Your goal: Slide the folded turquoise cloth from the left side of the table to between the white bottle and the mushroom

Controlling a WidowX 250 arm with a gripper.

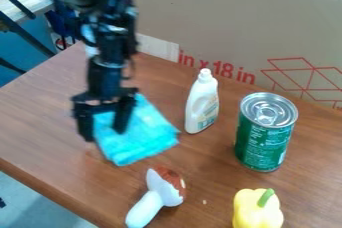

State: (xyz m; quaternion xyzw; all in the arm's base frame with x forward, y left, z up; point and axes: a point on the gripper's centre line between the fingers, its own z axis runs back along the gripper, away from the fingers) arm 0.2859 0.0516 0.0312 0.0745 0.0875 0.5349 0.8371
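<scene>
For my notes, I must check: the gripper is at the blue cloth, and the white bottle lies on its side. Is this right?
The bottle is not on its side: the camera view shows it upright. The gripper is at the cloth.

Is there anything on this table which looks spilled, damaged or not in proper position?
Nothing looks broken or badly spilled. Two small oddities: the toy mushroom lies on its side, while the bottle and can stand upright, and a pale speck sits beside it. The blue cloth near the tool looks normal.

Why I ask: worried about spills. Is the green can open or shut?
Shut: the green can has its whole lid on, pull tab attached.
</scene>
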